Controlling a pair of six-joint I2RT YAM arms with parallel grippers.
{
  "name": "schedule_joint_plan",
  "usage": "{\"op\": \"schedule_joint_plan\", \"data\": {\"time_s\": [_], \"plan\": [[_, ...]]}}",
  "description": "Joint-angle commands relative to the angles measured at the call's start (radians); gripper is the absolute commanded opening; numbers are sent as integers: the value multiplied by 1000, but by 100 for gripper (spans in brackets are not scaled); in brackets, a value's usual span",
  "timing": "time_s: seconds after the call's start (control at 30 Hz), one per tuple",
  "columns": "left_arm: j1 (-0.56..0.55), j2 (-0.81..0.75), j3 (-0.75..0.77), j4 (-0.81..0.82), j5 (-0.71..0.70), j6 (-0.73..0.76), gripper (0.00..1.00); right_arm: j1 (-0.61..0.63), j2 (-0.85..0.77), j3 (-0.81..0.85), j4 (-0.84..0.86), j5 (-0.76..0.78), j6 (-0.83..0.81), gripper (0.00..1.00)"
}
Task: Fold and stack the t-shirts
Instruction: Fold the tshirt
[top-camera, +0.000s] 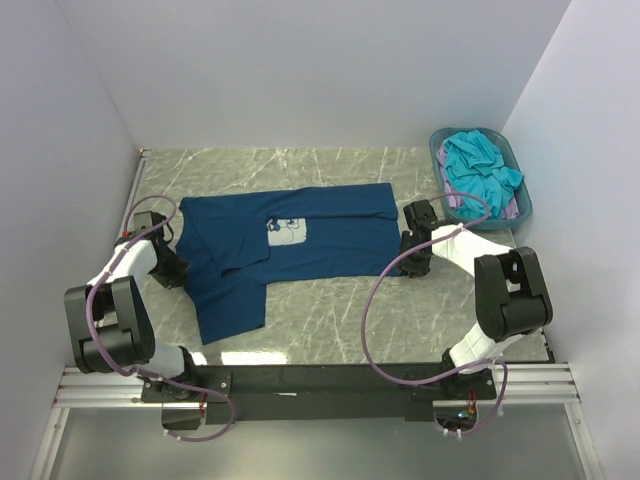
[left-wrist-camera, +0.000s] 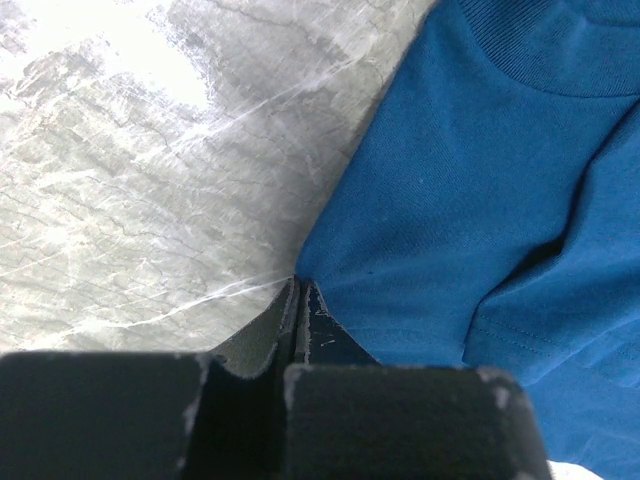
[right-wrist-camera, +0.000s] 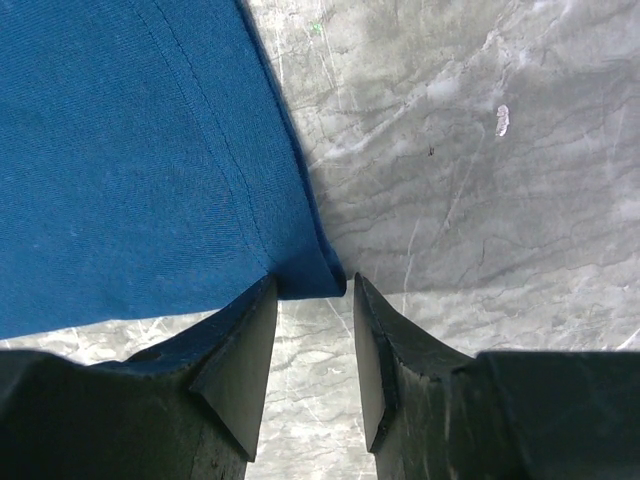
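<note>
Item: navy t-shirt (top-camera: 340, 230), spread flat across the middle of the desk (top-camera: 330, 330), white print (top-camera: 287, 230) facing up, one sleeve (top-camera: 232, 300) trailing toward the lower left of the top view.
Other stock: turquoise t-shirt (top-camera: 480, 165) heaped over a lilac t-shirt (top-camera: 513, 210) in the basket (top-camera: 470, 130), upper right of the top view, well apart from the navy one.
Left gripper (left-wrist-camera: 300, 300): at the shirt's left edge; jaws together, the cloth drawn to a point at their tips, so judged to be clamped on that edge.
Right gripper (right-wrist-camera: 312, 290): at the shirt's right edge, low over the desk; jaws apart, the hemmed corner lying between the tips and not clamped.
Step in hand (judged): securing both ends of the navy shirt for a first fold; nothing was stacked.
Risk, right side: the corner sat only at the very tips. Closing there could nip a sliver of hem that slips free on the lift, or push the corner out ahead of the tips.
Risk, left side: the hold looked shallow. A pull across the desk could strip the cloth out.
Risk, uneven lift: one end held and the other loose would drag and skew the shirt, giving a crooked fold.
Risk, sleeve: left trailing, it could bunch under the fold.
</note>
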Motion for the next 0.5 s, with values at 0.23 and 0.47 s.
{"op": "schedule_joint_plan", "data": {"time_s": [0.23, 0.47], "plan": [[9, -48, 27, -40, 26, -10, 1, -7, 10, 9, 0, 35, -9, 27], [12, -80, 46, -72, 31, -16, 1, -9, -52, 1, -45, 67, -8, 0]]}}
